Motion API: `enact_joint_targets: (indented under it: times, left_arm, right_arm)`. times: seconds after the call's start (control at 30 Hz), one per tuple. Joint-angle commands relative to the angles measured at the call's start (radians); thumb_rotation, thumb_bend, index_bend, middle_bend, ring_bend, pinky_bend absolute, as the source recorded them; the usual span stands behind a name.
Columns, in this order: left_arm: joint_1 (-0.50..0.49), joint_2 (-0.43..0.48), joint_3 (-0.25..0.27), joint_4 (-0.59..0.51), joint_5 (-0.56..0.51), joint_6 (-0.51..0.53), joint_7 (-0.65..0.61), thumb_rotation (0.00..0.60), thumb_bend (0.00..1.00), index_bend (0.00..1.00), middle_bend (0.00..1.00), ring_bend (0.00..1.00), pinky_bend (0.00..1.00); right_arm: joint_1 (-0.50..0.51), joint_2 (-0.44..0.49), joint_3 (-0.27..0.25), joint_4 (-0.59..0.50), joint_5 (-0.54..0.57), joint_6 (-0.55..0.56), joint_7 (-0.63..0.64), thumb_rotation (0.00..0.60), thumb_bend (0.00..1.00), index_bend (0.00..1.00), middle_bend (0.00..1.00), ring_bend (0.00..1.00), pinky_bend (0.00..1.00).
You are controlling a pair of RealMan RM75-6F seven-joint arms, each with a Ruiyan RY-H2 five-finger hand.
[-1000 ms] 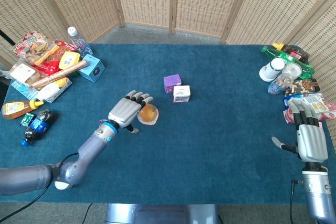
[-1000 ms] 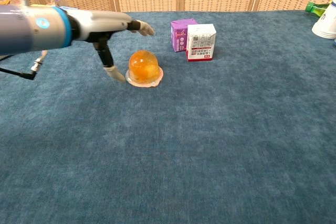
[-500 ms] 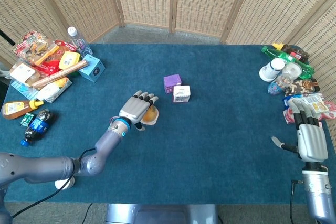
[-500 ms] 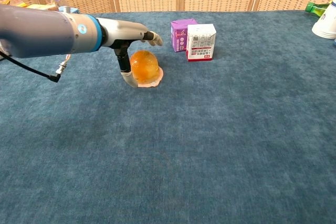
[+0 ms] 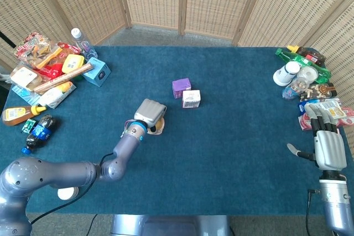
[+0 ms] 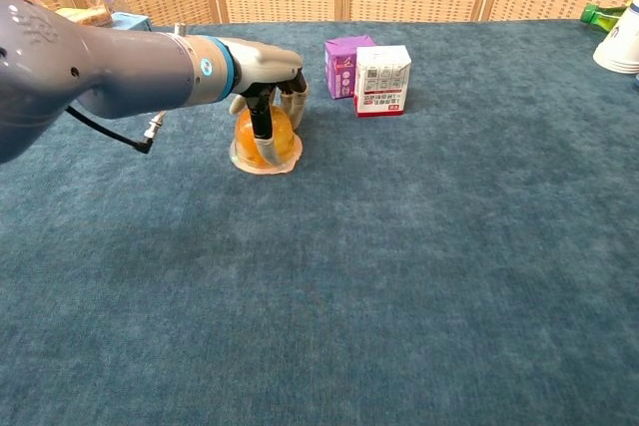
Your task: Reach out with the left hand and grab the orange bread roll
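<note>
The orange bread roll (image 6: 280, 134), in a clear wrapper, sits on the blue cloth left of centre; in the head view only its edge (image 5: 159, 125) shows under the hand. My left hand (image 6: 268, 87) (image 5: 150, 112) lies over the top of the roll with its fingers curled down around it, thumb in front. The roll still rests on the cloth. My right hand (image 5: 326, 145) is held open above the table's right edge, far from the roll, holding nothing.
A purple box (image 5: 181, 87) and a white carton (image 5: 191, 98) stand just right of the roll, also in the chest view (image 6: 345, 65) (image 6: 383, 79). Snacks and bottles (image 5: 47, 73) crowd the far left; cups and bottles (image 5: 301, 73) the far right.
My left hand moved right over the roll, and its spread fingers closed down around it. The right hand has not moved.
</note>
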Motion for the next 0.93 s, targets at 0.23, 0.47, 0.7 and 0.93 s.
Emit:
enact_joint_targets:
  times: [0.23,0.47,0.7,0.93]
  left_arm:
    - [0.03,0.045,0.0,-0.083,0.059,0.069,-0.028,0.6,0.09,0.7,0.65,0.63,0.76]
    - [0.083,0.187,-0.015,-0.274,0.135,0.154,-0.066,0.6,0.09,0.73,0.65,0.64,0.76]
    - [0.124,0.317,-0.049,-0.426,0.199,0.214,-0.11,0.6,0.09,0.73,0.64,0.64,0.76]
    - [0.132,0.369,-0.074,-0.49,0.236,0.235,-0.126,0.6,0.09,0.72,0.64,0.63,0.76]
  right_arm:
    - [-0.001,0.0,-0.002,-0.002,-0.002,0.001,-0.004,0.6,0.0,0.0,0.0,0.0,0.0]
    - [0.0,0.0,-0.003,-0.004,-0.002,0.0,-0.011,0.6,0.0,0.0,0.0,0.0,0.0]
    - [0.0,-0.002,-0.006,-0.007,-0.005,0.001,-0.022,0.6,0.0,0.0,0.0,0.0,0.0]
    - [-0.001,-0.003,-0.007,-0.01,-0.005,0.004,-0.029,0.6,0.0,0.0,0.0,0.0,0.0]
